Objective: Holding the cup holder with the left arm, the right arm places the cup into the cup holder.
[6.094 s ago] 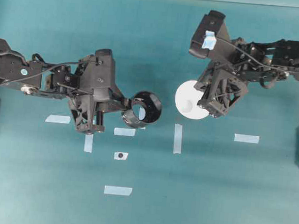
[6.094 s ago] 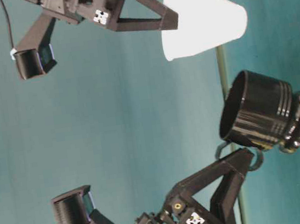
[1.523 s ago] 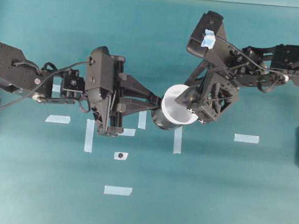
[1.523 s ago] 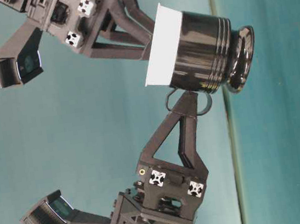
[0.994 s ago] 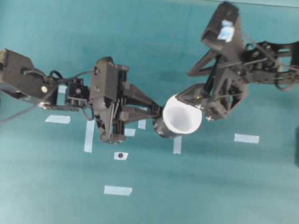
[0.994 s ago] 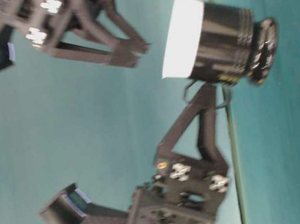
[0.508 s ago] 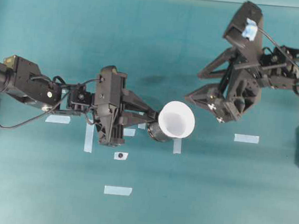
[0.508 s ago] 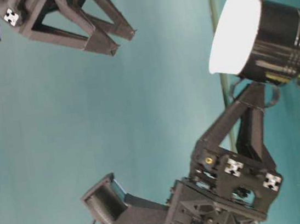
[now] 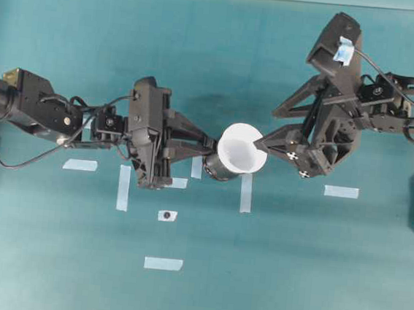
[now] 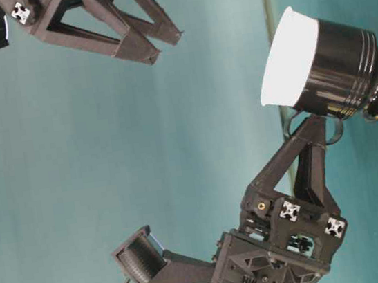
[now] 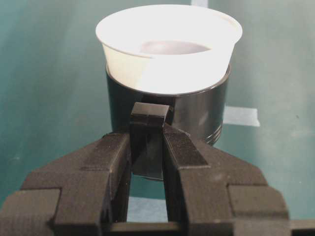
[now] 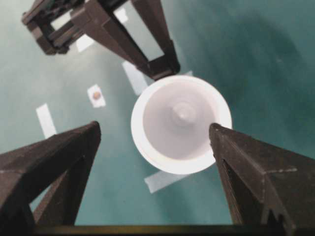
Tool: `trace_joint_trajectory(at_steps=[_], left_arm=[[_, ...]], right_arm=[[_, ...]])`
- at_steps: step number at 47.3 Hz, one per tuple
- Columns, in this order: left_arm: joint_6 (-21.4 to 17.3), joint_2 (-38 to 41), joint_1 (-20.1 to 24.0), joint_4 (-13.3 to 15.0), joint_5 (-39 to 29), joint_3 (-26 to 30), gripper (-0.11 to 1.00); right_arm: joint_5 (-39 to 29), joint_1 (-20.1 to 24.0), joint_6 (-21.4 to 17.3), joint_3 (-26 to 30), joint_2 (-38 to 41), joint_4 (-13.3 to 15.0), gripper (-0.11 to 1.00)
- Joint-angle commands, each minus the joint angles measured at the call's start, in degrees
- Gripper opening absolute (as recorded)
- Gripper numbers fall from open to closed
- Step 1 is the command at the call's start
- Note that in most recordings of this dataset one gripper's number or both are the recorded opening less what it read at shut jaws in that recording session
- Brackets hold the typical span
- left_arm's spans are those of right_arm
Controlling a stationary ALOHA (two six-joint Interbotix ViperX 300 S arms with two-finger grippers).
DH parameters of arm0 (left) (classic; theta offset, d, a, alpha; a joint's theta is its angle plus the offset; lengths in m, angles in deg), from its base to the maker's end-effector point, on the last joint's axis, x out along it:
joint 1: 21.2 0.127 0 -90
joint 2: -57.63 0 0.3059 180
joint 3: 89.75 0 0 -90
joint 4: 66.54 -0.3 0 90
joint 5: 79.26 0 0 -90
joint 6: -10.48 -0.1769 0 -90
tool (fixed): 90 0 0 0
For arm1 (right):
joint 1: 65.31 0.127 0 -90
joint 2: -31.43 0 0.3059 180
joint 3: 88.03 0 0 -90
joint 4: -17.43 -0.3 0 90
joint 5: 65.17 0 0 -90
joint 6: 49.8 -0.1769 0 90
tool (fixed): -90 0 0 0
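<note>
The left fingers [image 11: 147, 152] are clenched on the stubby side handle of the glossy black cylindrical cup holder [image 11: 197, 110], holding it above the teal table [image 9: 290, 280] with its mouth upward. The plain white conical paper cup [image 9: 242, 149] sits seated inside it, flared rim resting above the black ring. The right fingers [image 12: 152, 147], on the blue-taped right arm [image 9: 358, 111], are spread wide and released, grasping nothing, clear of the cup, above its rim. The cup's long axis runs toward them; judging by this, placement looks complete.
</note>
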Motion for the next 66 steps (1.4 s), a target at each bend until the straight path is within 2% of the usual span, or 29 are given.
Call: trace_joint_trajectory(at_steps=[1,25,39,60,63,66], left_arm=[[0.2,-0.4,0.0,-0.1,1.1,0.5,0.22],[0.6,0.7,-0.2,-0.1,0.7,0.7,0.22],[5.4,0.9,-0.6,-0.2,-3.3,0.9,0.22],[5.5,1.7,-2.2,-0.1,-5.2,2.2,0.22],[5.4,1.6,-2.2,-0.2,-5.2,2.3,0.28],[5.4,1.6,-2.2,-0.2,-5.3,2.3,0.46]], right_arm=[[0.6,0.2,-0.5,0.8,-0.2,-0.1,0.93],[1.1,0.2,-0.4,0.7,0.4,-0.1,0.93],[1.1,0.2,-0.4,0.6,0.5,-0.1,0.93],[1.1,0.2,-0.4,0.6,1.0,-0.1,0.93],[1.2,0.2,-0.4,0.6,1.1,-0.1,0.93],[1.2,0.2,-0.4,0.6,1.0,-0.1,0.93]])
